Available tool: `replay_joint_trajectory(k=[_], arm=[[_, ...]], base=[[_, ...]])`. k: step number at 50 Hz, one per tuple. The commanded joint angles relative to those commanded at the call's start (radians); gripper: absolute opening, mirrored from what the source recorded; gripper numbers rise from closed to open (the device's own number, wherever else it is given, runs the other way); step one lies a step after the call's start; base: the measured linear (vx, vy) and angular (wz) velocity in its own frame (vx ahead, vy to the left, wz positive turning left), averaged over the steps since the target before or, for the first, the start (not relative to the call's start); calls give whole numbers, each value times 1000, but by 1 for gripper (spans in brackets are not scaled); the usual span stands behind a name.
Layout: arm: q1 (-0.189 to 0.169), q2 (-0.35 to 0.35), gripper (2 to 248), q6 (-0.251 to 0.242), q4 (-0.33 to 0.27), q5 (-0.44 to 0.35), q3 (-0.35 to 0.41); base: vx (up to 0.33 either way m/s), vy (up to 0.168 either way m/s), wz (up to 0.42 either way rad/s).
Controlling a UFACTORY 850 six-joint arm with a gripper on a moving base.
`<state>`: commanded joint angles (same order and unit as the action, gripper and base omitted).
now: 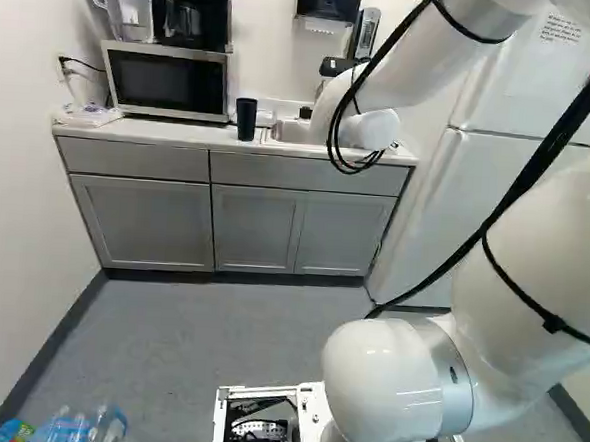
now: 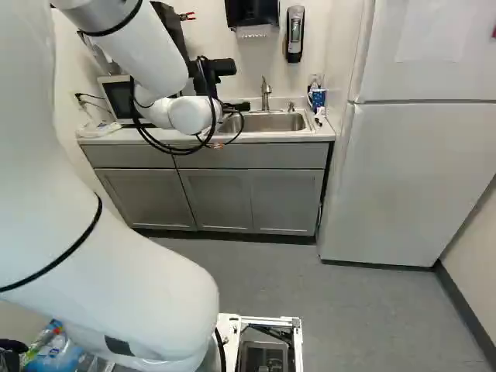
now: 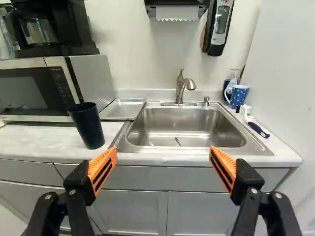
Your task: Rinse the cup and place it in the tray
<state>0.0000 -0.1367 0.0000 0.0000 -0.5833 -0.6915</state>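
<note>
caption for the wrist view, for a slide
Open jaws face a steel sink, with a dark tumbler upright on the counter beside a metal tray.

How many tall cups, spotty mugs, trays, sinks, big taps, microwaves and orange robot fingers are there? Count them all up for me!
Tall cup: 1
Spotty mug: 1
Tray: 1
Sink: 1
Big tap: 1
Microwave: 1
Orange fingers: 2
Total: 8
</note>
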Motion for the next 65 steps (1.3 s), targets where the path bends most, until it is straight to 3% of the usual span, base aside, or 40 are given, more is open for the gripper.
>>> replay_joint_trajectory(k=[65], arm=[[0, -19, 247, 0, 0, 143, -120]], base=[[0, 0, 0]])
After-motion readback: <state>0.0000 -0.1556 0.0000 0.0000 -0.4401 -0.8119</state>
